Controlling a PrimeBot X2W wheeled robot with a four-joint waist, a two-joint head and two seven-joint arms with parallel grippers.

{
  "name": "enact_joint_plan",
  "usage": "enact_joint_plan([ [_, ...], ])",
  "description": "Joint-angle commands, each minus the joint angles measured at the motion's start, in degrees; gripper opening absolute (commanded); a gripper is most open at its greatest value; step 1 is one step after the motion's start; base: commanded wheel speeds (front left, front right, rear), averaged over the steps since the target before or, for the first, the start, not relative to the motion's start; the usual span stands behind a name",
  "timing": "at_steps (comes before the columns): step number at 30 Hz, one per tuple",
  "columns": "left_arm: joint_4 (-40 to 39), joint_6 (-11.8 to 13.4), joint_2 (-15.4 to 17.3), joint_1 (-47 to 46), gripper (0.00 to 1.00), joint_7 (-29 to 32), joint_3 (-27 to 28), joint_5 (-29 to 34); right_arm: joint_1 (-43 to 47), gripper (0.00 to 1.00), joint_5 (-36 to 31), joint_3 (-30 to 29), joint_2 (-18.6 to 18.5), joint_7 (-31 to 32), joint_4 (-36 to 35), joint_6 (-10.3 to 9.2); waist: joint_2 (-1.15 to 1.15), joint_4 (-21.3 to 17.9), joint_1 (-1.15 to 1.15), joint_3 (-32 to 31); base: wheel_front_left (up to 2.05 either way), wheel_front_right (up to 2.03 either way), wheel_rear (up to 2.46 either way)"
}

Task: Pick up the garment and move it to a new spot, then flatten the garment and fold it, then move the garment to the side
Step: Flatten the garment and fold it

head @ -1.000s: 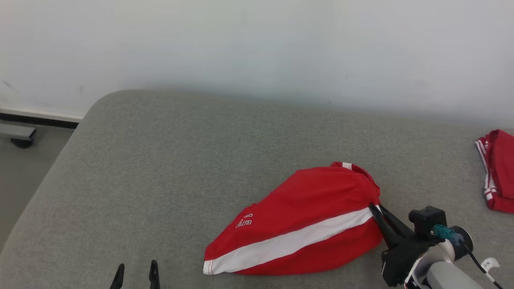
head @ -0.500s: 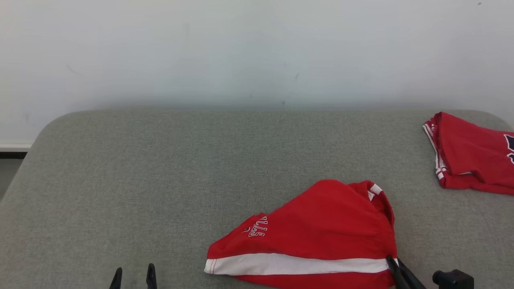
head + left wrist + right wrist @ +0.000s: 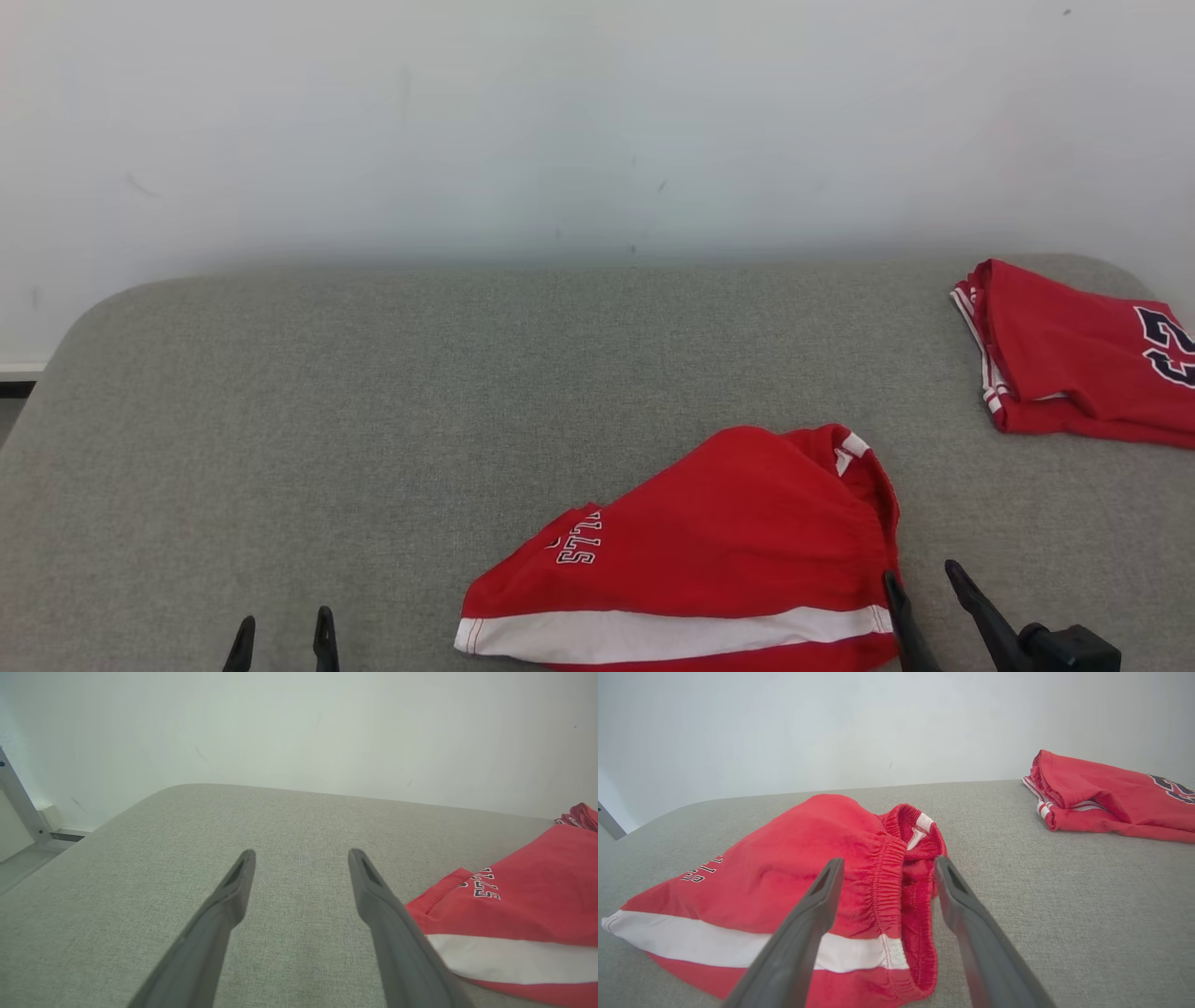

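Near the front edge of the grey woven bench [image 3: 373,392], the garment [image 3: 709,541] is lying crumpled, and the right tool [image 3: 919,570] is being held wide open at its waistband [image 3: 889,877], gripping nothing; the left tool [image 3: 286,616] is being held open, empty. A single layer could be pinched — the soft red knit, elastic-gathered, would be dragged bunched.

Shorts [image 3: 728,532], upside-down "LLS", partly hidden, 2nd garment [image 3: 1064,373], cut-off no.

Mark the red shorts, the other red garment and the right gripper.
red shorts [image 3: 728,523]: head view, middle of the red panel.
other red garment [image 3: 1064,364]: head view, plain red area beside the numeral.
right gripper [image 3: 888,862]: right wrist view, midway between its open fingertips.
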Motion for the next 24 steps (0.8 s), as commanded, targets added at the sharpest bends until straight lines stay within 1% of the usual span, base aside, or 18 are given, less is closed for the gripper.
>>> enact_joint_plan([
  [1,-0.59,-0.15,-0.08,0.56,1.0,-0.17,0.53,0.5,0.9,1.0,-1.11,-0.93,1.01,-0.32,-0.89,-0.16,0.0,-0.26,0.0,-0.25,0.0,0.0,0.0],
  [11,-2.04,0.27,-0.08,2.36,1.0,-0.17,2.86,1.8,3.01,1.0,-3.98,-5.31,4.82,-0.74,-4.66,-0.16,0.0,-1.71,0.0,-0.94,0.0,0.0,0.0],
  [16,-1.94,-0.03,-0.07,2.73,1.0,-0.17,3.07,2.43,4.18,1.0,-4.67,-5.95,5.96,-0.74,-5.26,-0.16,0.0,-2.11,0.0,-1.14,0.0,0.0,0.0],
  [21,-0.96,-0.63,-0.06,3.08,1.0,-0.17,2.96,2.72,4.57,1.0,-5.24,-5.72,5.77,-0.75,-4.96,-0.16,0.0,-2.46,0.0,-1.29,0.0,0.0,0.0],
  [24,-0.19,-1.45,-0.05,2.53,1.0,-0.17,1.6,2.84,4.21,1.0,-4.86,-5.37,4.97,-0.75,-4.07,-0.16,0.0,-2.33,0.0,-1.28,0.0,0.0,0.0],
])
